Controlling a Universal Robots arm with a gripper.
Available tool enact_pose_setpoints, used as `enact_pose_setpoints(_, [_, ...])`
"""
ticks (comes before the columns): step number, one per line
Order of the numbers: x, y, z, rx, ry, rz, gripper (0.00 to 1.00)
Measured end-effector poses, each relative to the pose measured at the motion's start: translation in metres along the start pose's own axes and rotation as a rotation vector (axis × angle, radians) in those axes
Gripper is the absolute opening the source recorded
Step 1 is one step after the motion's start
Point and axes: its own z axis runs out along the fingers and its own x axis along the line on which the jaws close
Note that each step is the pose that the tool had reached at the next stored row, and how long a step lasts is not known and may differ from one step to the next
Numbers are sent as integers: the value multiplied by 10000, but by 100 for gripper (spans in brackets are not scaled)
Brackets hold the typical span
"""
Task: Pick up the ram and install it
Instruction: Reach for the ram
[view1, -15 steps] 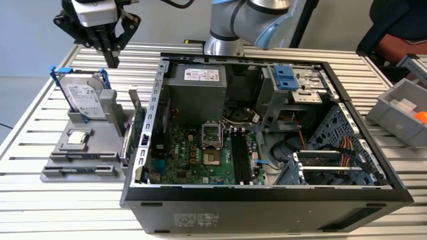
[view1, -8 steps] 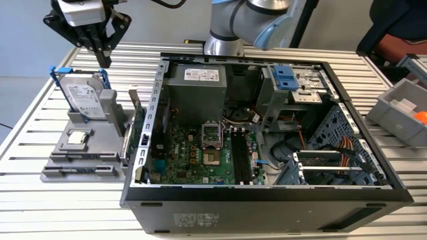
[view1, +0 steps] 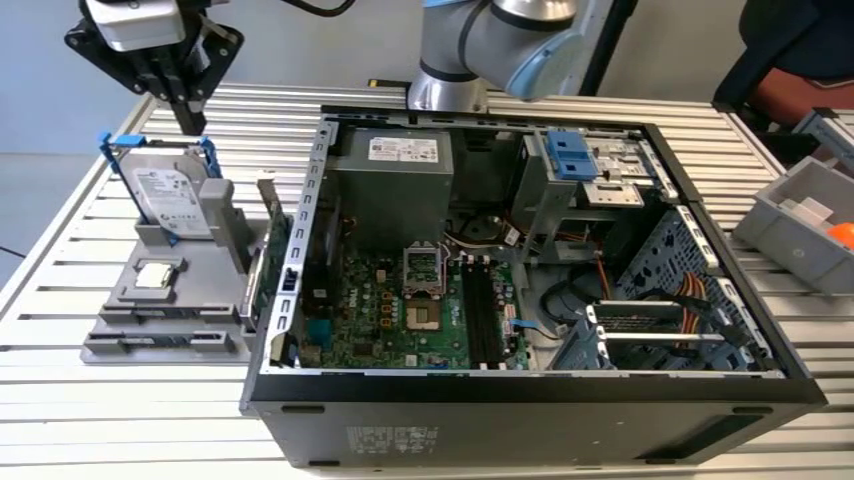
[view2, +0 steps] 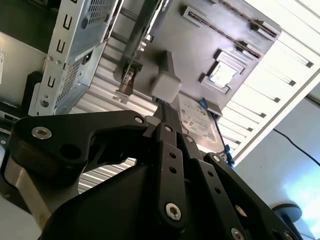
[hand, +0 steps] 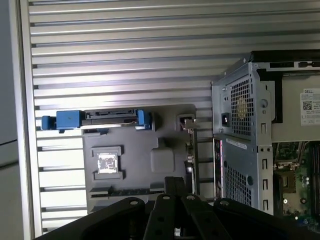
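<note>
ram (hand: 125, 190): pretty sure it's the thin dark strip sitting in the long slot along one edge of the gray holder (view1: 120, 345). In the exterior view that's the holder's edge closest to the camera. Can't make out chips on it from here.
end effector (view1: 194, 125): fingers pinched together with nothing between them. It hangs over the far end of the holder, right above the hard drive, and isn't touching the ram.
hard drive (view1: 174, 200): silver, standing upright in the holder with blue clips (view1: 120, 140) on its sides.
processor chip (view1: 158, 276): small square, lying flat in its own pocket between the drive and the ram's slot.
green card (view1: 276, 270): the bigger board with a metal bracket, standing on edge between the holder and the case.
computer case (view1: 534, 400): black tower lying on its side, panel off, just beside the holder on the exterior view's right.
motherboard (view1: 387, 320): green, flat in the bottom of the case.
black slots (view1: 478, 310): long memory slots on the motherboard, next to the processor socket.
surface (view1: 134, 420): ribbed metal tabletop, carrying the holder and the case.
gray bin (view1: 801, 220): off at the exterior view's right edge, something orange inside.
</note>
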Motion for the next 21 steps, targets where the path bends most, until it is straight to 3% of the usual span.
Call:
enact_pose_setpoints(11, [179,-12,-4,-2,5,-107,0])
enact_pose_setpoints(21, [336,-24,-7,-2,55,-259,0])
